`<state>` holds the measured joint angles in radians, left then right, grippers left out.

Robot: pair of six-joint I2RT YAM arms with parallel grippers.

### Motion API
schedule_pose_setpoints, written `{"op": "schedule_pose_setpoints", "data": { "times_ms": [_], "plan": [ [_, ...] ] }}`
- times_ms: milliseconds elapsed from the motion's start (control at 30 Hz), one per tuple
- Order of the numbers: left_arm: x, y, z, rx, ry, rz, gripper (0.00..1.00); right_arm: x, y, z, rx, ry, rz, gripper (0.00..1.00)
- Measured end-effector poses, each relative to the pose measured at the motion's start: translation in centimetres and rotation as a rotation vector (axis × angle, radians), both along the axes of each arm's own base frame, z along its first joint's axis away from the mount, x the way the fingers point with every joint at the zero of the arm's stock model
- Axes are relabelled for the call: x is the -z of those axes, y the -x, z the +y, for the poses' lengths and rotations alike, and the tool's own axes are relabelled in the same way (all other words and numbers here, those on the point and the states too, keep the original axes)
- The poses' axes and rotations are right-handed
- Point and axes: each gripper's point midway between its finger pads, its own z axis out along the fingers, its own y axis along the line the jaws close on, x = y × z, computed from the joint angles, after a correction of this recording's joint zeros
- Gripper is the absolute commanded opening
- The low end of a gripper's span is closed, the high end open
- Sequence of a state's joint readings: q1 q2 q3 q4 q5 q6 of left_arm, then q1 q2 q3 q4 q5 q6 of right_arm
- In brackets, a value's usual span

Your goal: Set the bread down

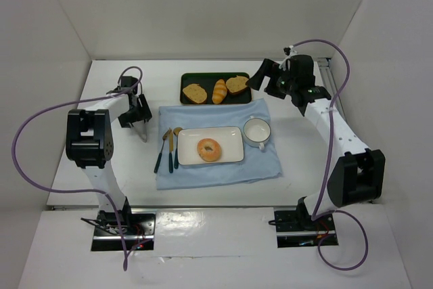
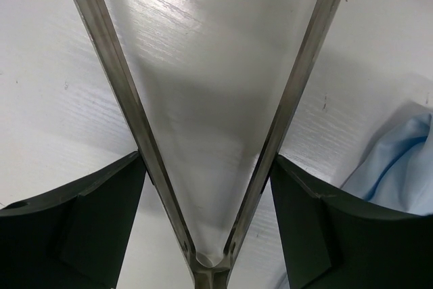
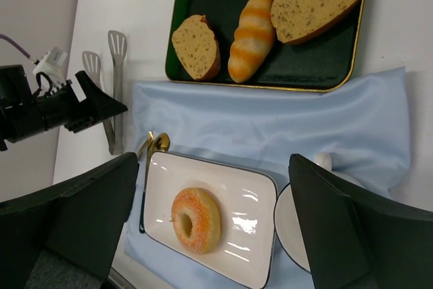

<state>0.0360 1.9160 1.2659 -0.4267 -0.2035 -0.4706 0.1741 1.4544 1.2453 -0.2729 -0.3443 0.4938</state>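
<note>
White table, bread [image 1: 208, 149] lay on plate [image 1: 230, 135]; looked light, soft, crushable, best pinched across ring; right gripper [image 3: 213, 225] open, left gripper [image 1: 141, 125] opening around tongs [image 2: 211, 167].

A ring-shaped bread [image 1: 209, 149] lies on a white rectangular plate [image 1: 230, 136], which sits on a light blue cloth [image 1: 270, 167]. A fork and spoon [image 1: 168, 148] lie just left of the plate, on the cloth. A white cup [image 1: 256, 131] stands just right of the plate. Behind the cloth, a dark green tray [image 1: 186, 78] holds two bread slices and a striped roll [image 1: 219, 91]. The left gripper [image 1: 140, 129] rests over metal tongs on the table, left of the cloth. The right gripper [image 1: 265, 79] hangs raised, its fingers apart, beside the tray's right end.
</note>
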Motion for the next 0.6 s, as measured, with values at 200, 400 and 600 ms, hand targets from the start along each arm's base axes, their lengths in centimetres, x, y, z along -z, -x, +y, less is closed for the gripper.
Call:
{"op": "schedule_pose_setpoints", "data": {
  "times_ms": [200, 400, 600],
  "plan": [
    [-0.5, 0.7, 0.1, 0.0, 0.002, 0.009, 0.88, 0.6, -0.1, -0.2, 0.005, 0.019, 0.012, 0.99],
    [-7.5, 1.9, -1.0, 0.023, 0.054, -0.164, 0.88, 0.2, -1.1, -0.5, 0.028, 0.038, 0.023, 0.99],
    [-22.6, 2.3, -3.9, 0.1, 0.179, -0.627, 0.92, -0.1, -1.8, -1.4, 0.079, 0.07, 0.01, 0.99]
  ]
}}
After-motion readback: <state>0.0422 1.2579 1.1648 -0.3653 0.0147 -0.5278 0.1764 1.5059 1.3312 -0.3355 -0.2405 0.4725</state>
